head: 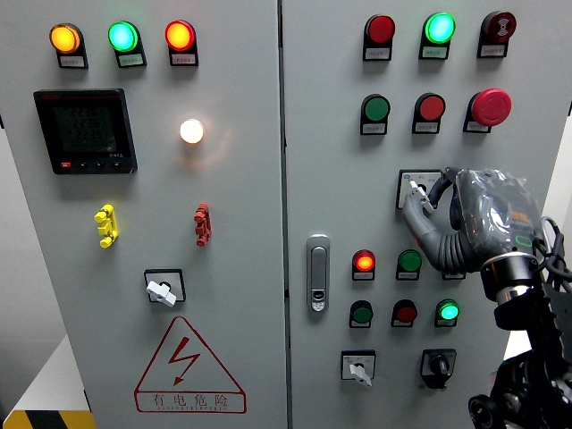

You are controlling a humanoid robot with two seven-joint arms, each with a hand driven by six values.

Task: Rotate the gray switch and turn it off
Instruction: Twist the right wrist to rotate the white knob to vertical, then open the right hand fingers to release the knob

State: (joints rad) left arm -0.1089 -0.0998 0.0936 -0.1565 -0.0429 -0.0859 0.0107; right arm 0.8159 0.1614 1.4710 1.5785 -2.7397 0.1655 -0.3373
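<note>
In the head view, the right hand [465, 219] reaches up to the gray switch [416, 189] on the gray cabinet [331, 134]. Its fingers [418, 214] are closed on the knob, just under their tips. To do it well, the robot should hold tight and turn slowly without slipping off.

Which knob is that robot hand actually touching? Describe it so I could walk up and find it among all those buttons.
Look at the right cabinet door, below its two rows of round buttons. Under the red push button sits the gray switch, a small knob on a square plate, with the right hand fingers on it. Unlike the round lamps and buttons nearby, it has a square plate and a lever.
</note>
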